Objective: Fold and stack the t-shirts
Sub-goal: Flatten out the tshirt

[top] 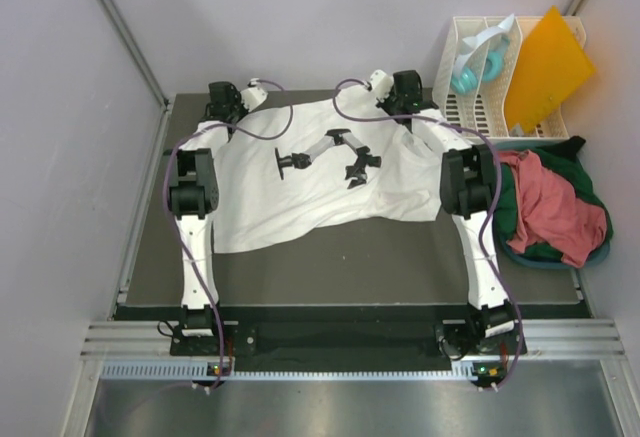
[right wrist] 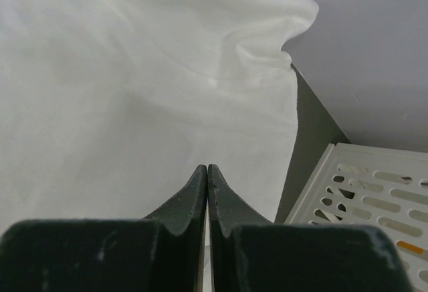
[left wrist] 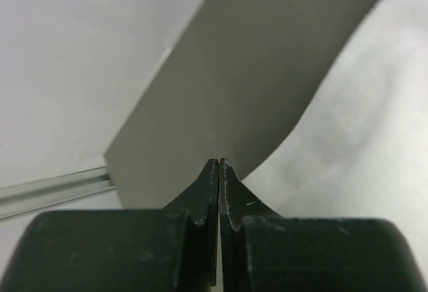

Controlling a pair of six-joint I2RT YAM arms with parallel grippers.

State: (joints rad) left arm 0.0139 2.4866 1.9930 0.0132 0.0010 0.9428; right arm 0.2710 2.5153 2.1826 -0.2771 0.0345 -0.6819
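Observation:
A large white t-shirt (top: 320,192) lies spread on the dark table (top: 350,267), its near edge rumpled. My left gripper (top: 240,105) is at the shirt's far left corner, jaws shut. In the left wrist view its tips (left wrist: 219,163) hang over bare table (left wrist: 247,85), with the shirt's edge (left wrist: 361,138) just to the right. My right gripper (top: 393,100) is at the far right corner, also shut. In the right wrist view its tips (right wrist: 206,168) sit over the white cloth (right wrist: 134,71). Nothing shows between either pair of jaws. A salmon-red t-shirt (top: 550,207) lies heaped on a dark green one (top: 583,162) at the right.
A white slatted rack (top: 480,107) stands at the back right, holding a stiff orange sheet (top: 548,67) and a teal object (top: 468,75). The rack's corner (right wrist: 361,192) shows close to my right gripper. White walls enclose the table on three sides.

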